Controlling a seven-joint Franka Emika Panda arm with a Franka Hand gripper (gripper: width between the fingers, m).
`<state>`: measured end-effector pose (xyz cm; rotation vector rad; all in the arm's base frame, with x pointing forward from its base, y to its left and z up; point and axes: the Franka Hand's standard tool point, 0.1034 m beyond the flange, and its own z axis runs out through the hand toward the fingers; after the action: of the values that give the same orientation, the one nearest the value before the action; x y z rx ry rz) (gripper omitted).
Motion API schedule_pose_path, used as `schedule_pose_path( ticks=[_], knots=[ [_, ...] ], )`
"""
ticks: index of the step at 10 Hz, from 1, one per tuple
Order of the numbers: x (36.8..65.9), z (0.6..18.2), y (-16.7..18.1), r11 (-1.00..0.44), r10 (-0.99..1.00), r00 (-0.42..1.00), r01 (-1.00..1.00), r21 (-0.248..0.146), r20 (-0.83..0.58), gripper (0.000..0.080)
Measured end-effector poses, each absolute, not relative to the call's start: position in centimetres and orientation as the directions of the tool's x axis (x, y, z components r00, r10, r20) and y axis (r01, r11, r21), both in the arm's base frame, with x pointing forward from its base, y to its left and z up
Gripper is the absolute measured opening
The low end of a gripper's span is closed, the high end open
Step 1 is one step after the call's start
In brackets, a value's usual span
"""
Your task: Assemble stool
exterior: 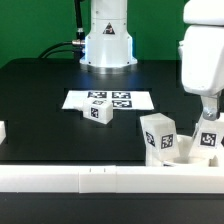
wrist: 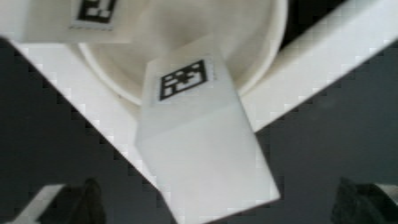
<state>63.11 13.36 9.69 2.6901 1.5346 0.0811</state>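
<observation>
In the wrist view the round white seat (wrist: 169, 40) lies under the camera. A blocky white leg (wrist: 199, 130) with a black-and-white tag stands in the seat, and its end reaches between my fingers. My gripper (wrist: 222, 200) is open, with the dark fingertips (wrist: 80, 200) wide apart on either side of the leg and not touching it. In the exterior view my gripper (exterior: 207, 118) hangs at the right, just above a tagged white part (exterior: 208, 143). Another leg (exterior: 158, 135) stands beside it, and a third leg (exterior: 98, 112) lies near the middle.
The marker board (exterior: 110, 99) lies flat behind the middle leg. The long white border rail (exterior: 100, 178) runs along the front edge. The robot base (exterior: 107, 40) stands at the back. A small white piece (exterior: 3, 130) sits at the exterior view's left edge.
</observation>
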Motion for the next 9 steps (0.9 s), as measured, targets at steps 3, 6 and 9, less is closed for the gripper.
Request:
schedule_pose_path(
  ticks=[3,6,9],
  knots=[
    [62.9,6.7,12.7,-0.288,0.956,0.29,0.956,0.061,-0.033,0.0649],
    [62.8,6.2,12.5,-0.326,0.944,0.328,0.943,0.061,-0.034,0.0637],
    [62.8,6.1,12.4,-0.543,0.838,0.545,0.837,0.065,-0.018,0.0332]
  ],
)
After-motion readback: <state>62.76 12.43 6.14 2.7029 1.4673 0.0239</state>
